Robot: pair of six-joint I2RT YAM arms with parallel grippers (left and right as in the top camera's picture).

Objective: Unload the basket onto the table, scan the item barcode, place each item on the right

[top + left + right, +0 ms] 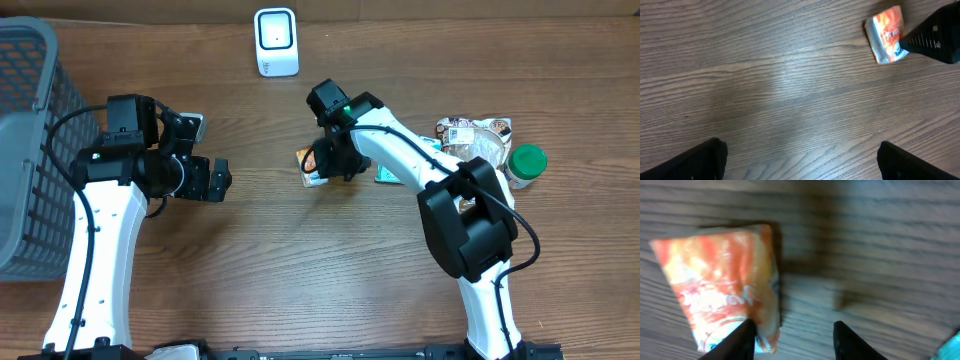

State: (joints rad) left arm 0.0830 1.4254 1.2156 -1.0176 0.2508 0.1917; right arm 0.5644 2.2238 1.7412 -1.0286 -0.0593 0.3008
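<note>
An orange snack packet [311, 166] lies flat on the wooden table, near the middle. It also shows in the left wrist view [886, 34] and in the right wrist view [720, 285]. My right gripper [336, 160] hangs just over its right edge. In the right wrist view this gripper [792, 330] is open: one fingertip [742, 340] overlaps the packet's corner, and bare wood shows between the jaws. My left gripper [213, 180] is open wide over bare table to the left [800, 155], holding nothing. A white barcode scanner [276, 42] stands at the back.
A grey mesh basket [25, 150] fills the left edge. Right of the packet lie a teal-edged packet [385, 176], a crinkled foil pack [478, 138] and a green-capped bottle [525, 163]. The right arm [935, 37] reaches into the left wrist view.
</note>
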